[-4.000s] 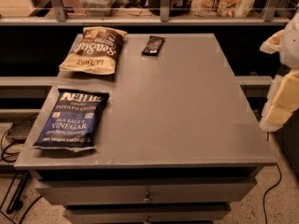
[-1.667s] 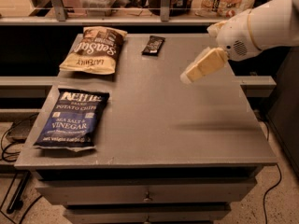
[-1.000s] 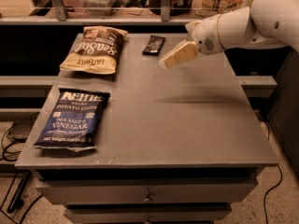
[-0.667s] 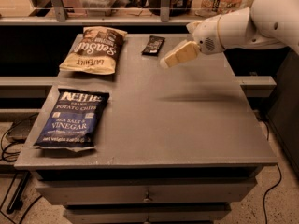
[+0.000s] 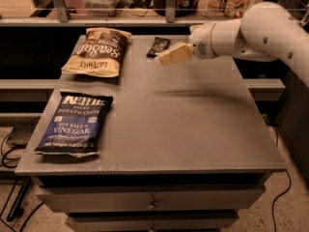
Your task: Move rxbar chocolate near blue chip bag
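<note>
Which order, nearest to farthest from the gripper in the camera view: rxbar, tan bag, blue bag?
The gripper hovers over the table's far side.
1. rxbar: just left of it, at the far edge.
2. tan bag: far left corner.
3. blue bag: near left corner.

Item: rxbar chocolate (image 5: 157, 46), a small flat dark wrapper lying at the far centre of the bench (image 5: 193, 129). Item: blue chip bag (image 5: 75, 124), white lettering, lying flat at near left, well apart. The pincer (image 5: 165, 57) hovers just right of the bar.
</note>
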Robot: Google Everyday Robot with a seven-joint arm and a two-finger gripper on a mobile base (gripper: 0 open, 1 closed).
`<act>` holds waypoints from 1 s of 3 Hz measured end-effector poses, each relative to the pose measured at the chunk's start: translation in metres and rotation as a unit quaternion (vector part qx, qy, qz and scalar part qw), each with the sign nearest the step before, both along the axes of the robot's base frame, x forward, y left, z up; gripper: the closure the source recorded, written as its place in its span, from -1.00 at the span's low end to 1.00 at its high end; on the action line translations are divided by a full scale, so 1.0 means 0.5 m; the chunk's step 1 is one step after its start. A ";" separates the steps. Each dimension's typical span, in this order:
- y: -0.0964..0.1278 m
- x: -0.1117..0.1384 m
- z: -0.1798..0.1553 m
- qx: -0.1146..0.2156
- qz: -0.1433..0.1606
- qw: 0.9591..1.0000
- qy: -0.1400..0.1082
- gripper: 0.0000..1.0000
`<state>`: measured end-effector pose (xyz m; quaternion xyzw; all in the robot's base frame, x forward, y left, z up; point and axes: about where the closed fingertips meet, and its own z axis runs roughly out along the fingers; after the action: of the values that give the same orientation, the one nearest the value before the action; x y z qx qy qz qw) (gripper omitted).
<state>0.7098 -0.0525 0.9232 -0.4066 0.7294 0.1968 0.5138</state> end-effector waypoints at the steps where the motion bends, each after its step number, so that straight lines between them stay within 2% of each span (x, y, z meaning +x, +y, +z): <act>1: 0.014 0.064 -0.006 0.033 -0.049 0.998 -0.012 -1.00; 2: 0.068 0.210 -0.044 0.094 -0.074 0.993 -0.004 -1.00; 3: 0.068 0.210 -0.044 0.094 -0.074 0.993 -0.004 -1.00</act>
<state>0.8145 -0.0186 0.9014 -0.3027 0.7337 0.2241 0.5656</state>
